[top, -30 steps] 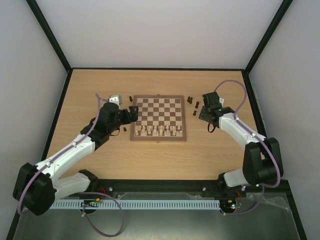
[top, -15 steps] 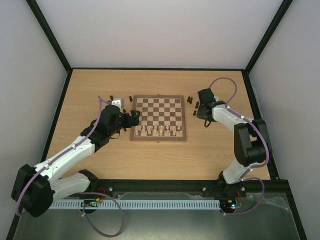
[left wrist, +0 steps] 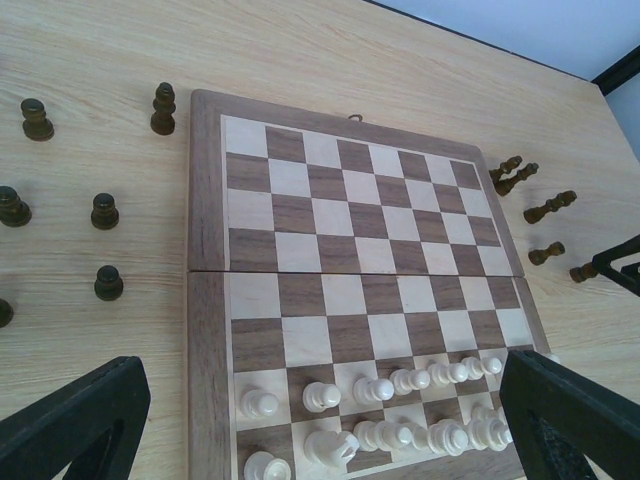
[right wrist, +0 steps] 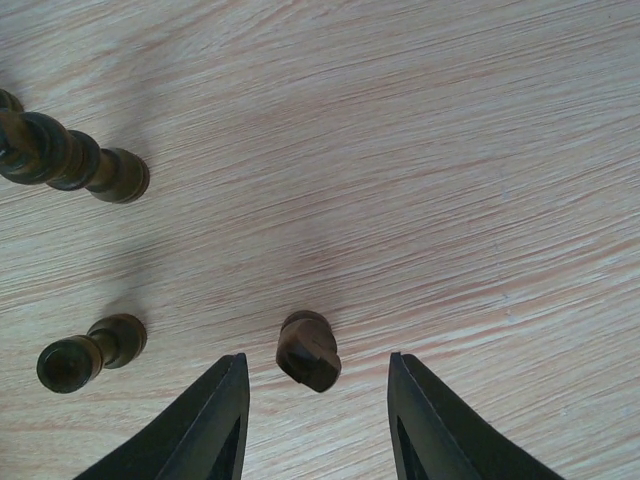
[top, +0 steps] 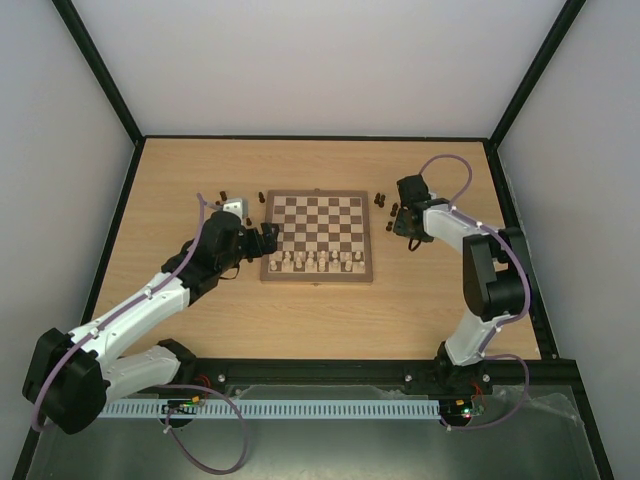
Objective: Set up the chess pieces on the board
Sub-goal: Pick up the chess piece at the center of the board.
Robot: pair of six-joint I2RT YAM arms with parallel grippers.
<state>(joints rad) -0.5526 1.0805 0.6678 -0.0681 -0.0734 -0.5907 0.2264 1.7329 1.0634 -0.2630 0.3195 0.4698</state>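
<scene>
The right fingers (right wrist: pixel 215 430) are open around a small dark chess piece (right wrist: pixel 308 350) on the counter (right wrist: pixel 450 150), off the board (left wrist: pixel 205 200), and a crooked pinch may knock it away; the left fingers (left wrist: pixel 70 420) are open and empty.

Your left arm (top: pixel 150 295) extends forward and toward the centre, with the left gripper (top: pixel 268 238) held high and its fingers (left wrist: pixel 75 420) spread wide apart. Your right arm (top: pixel 490 285) is folded tight at the elbow, forearm reaching inward. The right gripper (right wrist: pixel 315 358) points steeply down, jaws parted.
</scene>
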